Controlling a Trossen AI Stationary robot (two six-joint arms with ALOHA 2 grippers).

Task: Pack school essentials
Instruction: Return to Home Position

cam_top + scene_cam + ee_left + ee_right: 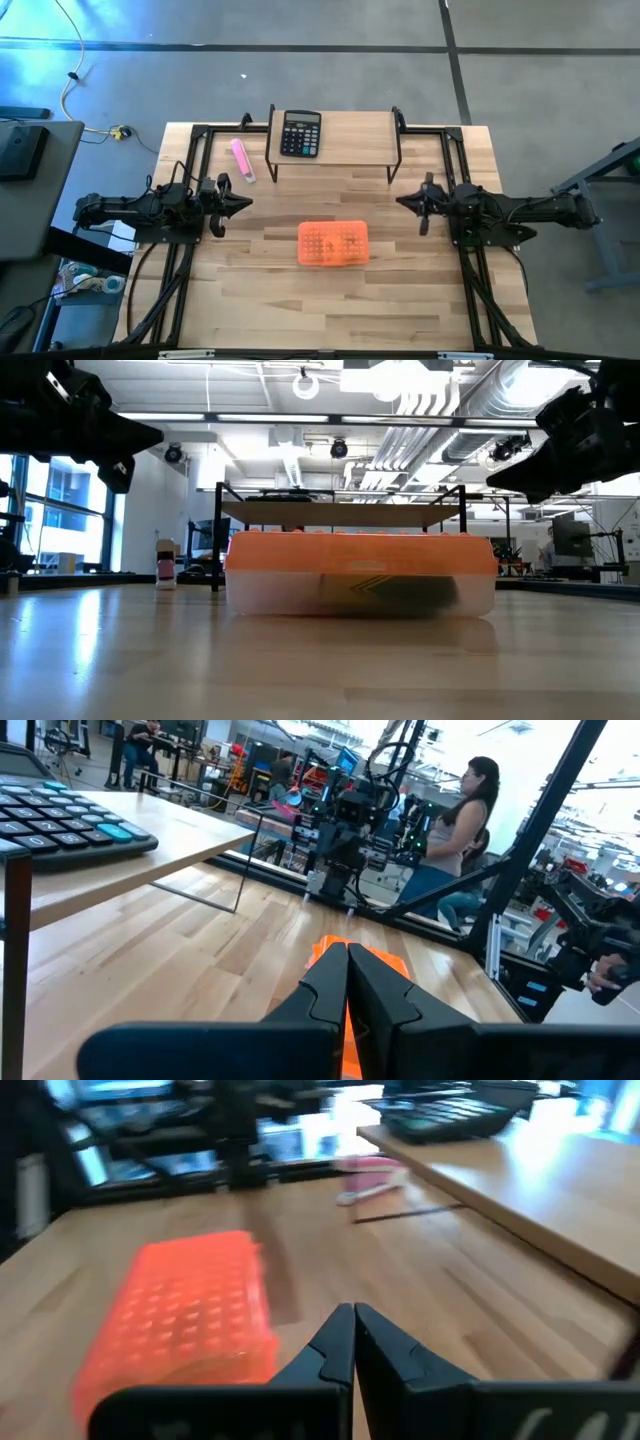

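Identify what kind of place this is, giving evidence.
Probably a robotics lab in an open industrial hall: bare ceiling ducts, a taped concrete floor, and a person working beyond the table.

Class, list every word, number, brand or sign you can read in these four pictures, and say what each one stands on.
Only some digits can be read, in the left wrist view.
Calculator: some digits on the keys, such as 2 and 0, can be read.
Pink stapler: any print is too small to read.
Orange supply box: the lid shows only a dotted pattern, no words.
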